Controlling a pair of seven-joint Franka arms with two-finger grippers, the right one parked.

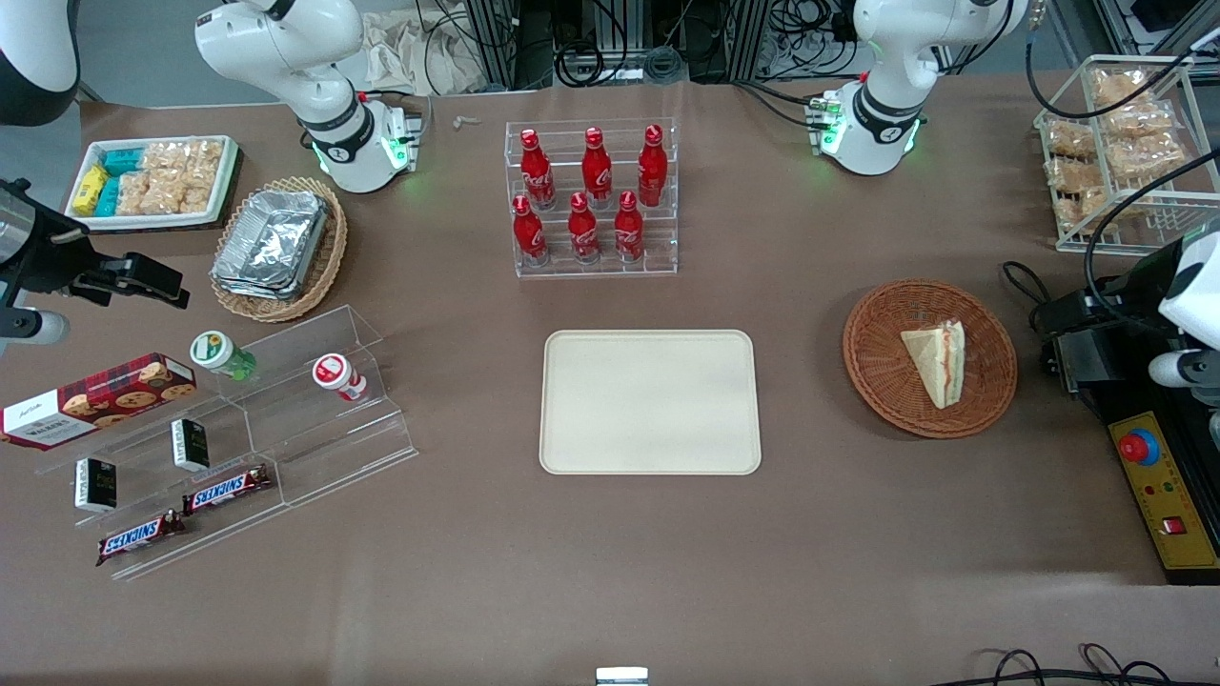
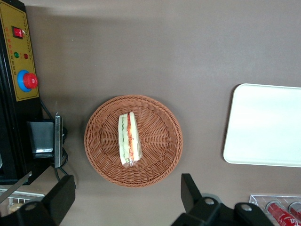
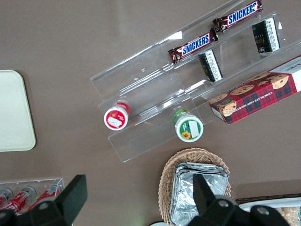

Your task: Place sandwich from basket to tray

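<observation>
One sandwich lies alone in the reddish-brown wicker basket, a triangular wedge standing upright on its edge with the red and green filling showing along the cut edge; in the left wrist view the sandwich sits slightly off the basket's middle, with bare weave all round it, which should leave room for fingers to come down on either flank of the bread. The end effector hangs high above the basket's edge, released and wide apart, holding nothing, its two dark fingers straddling a gap broader than the wedge; that high, spread pose looks like the start of a descent rather than a grasp in hand, so the task appears not yet begun. The cream-beige tray lies flat on the brown worktop beside the basket, toward the parked arm's end, well apart from it and bare. A black control box with a red emergency button stands just beside the basket toward the working arm's end, and its cable lies close to the basket rim, so the approach should keep clear of that side. A clear rack of red cola bottles stands farther from the front camera than the tray, tall enough to matter if the carry swings that way.
</observation>
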